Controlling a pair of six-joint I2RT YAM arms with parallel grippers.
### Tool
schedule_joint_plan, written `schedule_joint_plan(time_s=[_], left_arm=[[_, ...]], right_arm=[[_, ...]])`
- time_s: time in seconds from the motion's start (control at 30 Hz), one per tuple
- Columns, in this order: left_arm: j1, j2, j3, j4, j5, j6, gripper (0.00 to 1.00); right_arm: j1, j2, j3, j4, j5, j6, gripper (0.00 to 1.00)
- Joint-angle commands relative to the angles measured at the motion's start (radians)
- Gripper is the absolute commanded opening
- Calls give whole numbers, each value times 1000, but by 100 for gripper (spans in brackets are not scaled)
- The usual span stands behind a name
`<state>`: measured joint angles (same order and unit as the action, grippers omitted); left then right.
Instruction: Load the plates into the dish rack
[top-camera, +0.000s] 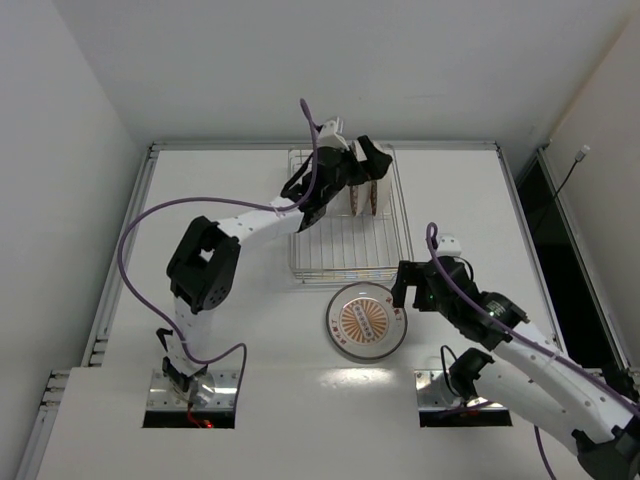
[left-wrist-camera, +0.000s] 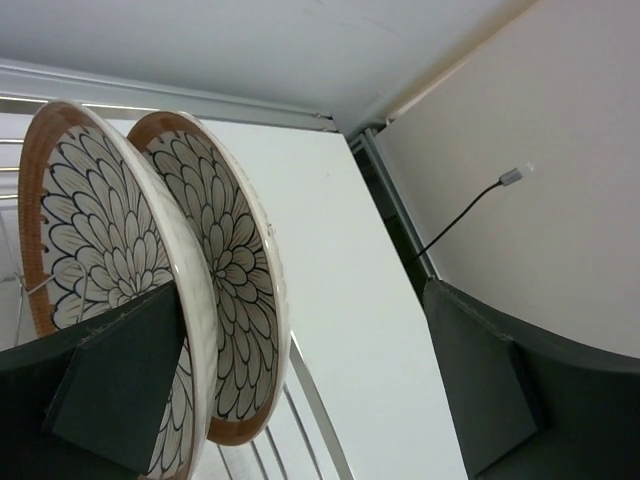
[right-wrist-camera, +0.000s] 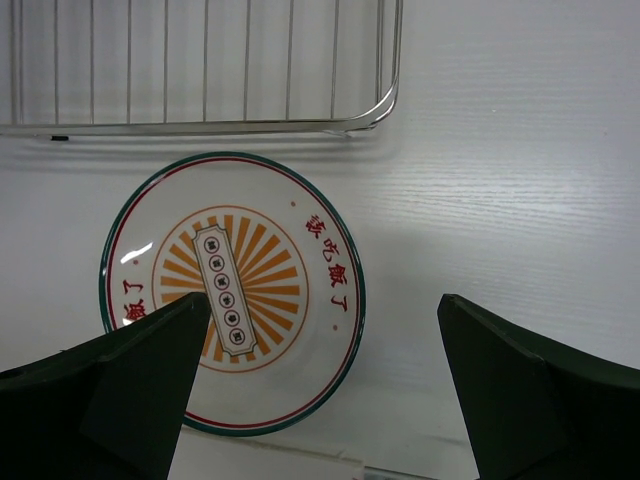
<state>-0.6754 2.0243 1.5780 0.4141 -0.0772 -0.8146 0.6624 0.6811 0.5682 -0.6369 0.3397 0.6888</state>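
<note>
1. Top view: the dish rack (top-camera: 345, 235) sits mid-table (top-camera: 220, 180), toward the far side. Two small plates (top-camera: 365, 197) stand upright on edge in its far end. The left gripper (top-camera: 358, 172) is right over them; jaw gap is unclear from here. The large plate (top-camera: 366, 320) lies flat on the table just in front of the rack's near edge. The right gripper (top-camera: 408, 285) is at the plate's right rim.
2. Left wrist: left gripper (left-wrist-camera: 300, 400) is wide open and clamps nothing. The nearer small plate (left-wrist-camera: 100, 250) is at the left finger (left-wrist-camera: 110, 400), the second small plate (left-wrist-camera: 225, 290) just inside the gap, both upright. The right finger (left-wrist-camera: 490, 390) is well clear.
3. Right wrist: right gripper (right-wrist-camera: 320, 390) is wide open and empty. The large plate (right-wrist-camera: 232, 290) lies flat below, partly behind the left finger (right-wrist-camera: 110, 390). The rack's corner (right-wrist-camera: 380, 105) is just beyond.
</note>
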Motion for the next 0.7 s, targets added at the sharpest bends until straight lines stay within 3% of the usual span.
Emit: schedule_joint_plan(time_s=[0.0, 0.17, 0.37, 0.67], left_arm=[[-52, -130, 67, 104, 36, 55, 99], [-52, -216, 56, 60, 62, 141, 99], [-61, -269, 56, -7, 71, 215, 99], [-29, -231, 20, -41, 123, 175, 99]], right_arm=[[-4, 15, 15, 19, 2, 51, 97], [-4, 63, -7, -23, 53, 159, 98], [-4, 75, -94, 52, -36, 281, 98], [-4, 106, -128, 71, -93, 311, 98]])
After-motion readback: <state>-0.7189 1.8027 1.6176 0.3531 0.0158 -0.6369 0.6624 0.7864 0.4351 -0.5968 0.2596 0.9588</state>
